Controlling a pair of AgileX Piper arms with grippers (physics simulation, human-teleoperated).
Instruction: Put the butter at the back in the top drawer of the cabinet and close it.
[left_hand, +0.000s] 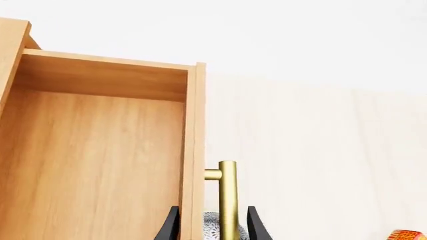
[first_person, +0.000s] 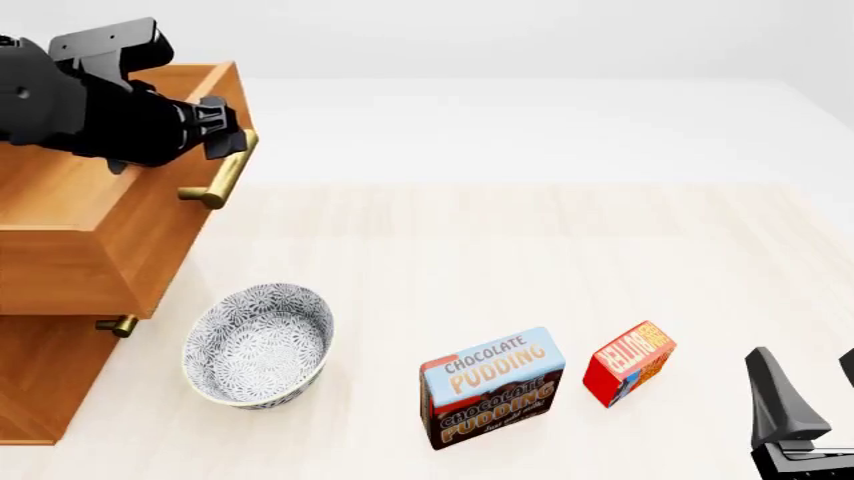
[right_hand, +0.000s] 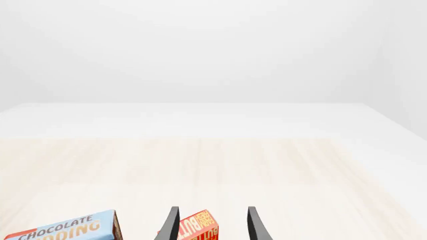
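Cabinet: the wooden cabinet (first_person: 60, 330) stands at the left edge of the table (first_person: 534, 260), seen from the front camera.
Top drawer: the top drawer (first_person: 94, 215) is pulled out well past the drawer below; its inside (left_hand: 93, 160) shows as bare wood in the left wrist view.
Handle: the brass handle (first_person: 224, 175) sits on the drawer's front, and in the left wrist view the bar (left_hand: 227, 200) runs between the two black fingers.
Left gripper: the left gripper (first_person: 214, 125) is up at that handle, fingers either side of the bar with a gap showing on both sides — whether they actually press on it I cannot tell.
Butter: the butter (first_person: 630, 362) stands on the table at front right, well apart from the cabinet and just beside the pudding box.
Pudding box: the chocolate pudding box (first_person: 493, 386) stands upright, between the bowl and the butter.
Bowl: the patterned bowl (first_person: 258, 343) rests near the cabinet's front (empty, as far as I can see).
Right gripper: the right gripper (right_hand: 212, 225) is low at the front right corner, fingers spread apart and holding nothing — the butter (right_hand: 197, 227) lies ahead between them in its own view.
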